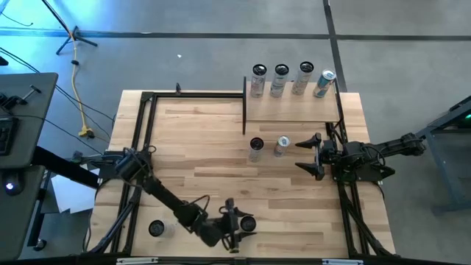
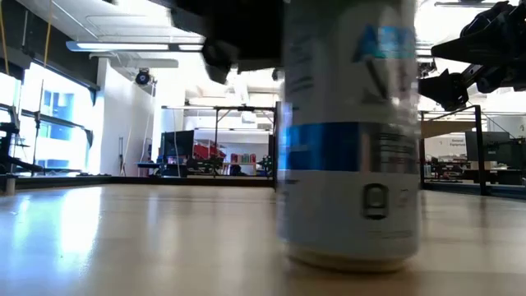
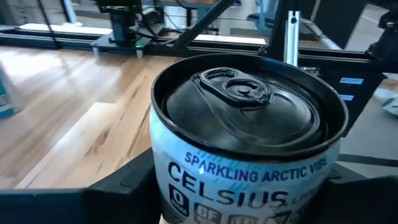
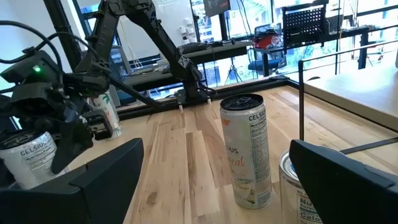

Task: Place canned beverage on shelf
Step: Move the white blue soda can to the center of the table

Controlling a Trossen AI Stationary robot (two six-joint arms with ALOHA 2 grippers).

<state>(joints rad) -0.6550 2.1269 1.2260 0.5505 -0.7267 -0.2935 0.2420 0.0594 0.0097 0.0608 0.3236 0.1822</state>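
- I am working my left tool [image 1: 237, 225] at the bottom centre of the high view, and its fingers are flanking a can [image 1: 246, 222] that is standing upright on the counter [image 1: 199, 147].
- In the left wrist view the can [image 3: 245, 149] is filling the frame between my two fingers, and they are gripping it.
- To do this well, I judge I should be centring the can between the fingers, squeezing at mid-height and checking it is firm before lifting, since a tall can tips easily.
- The shelf [image 1: 291, 109] is sitting at the upper centre-right of the high view with four cans [image 1: 281, 79] along its far edge; its near part is bare, so that is where I should be aiming.
- My right tool [image 1: 313, 156] is waiting wide open at centre right, near two loose cans [image 1: 268, 146]; I should be routing my lift clear of them.
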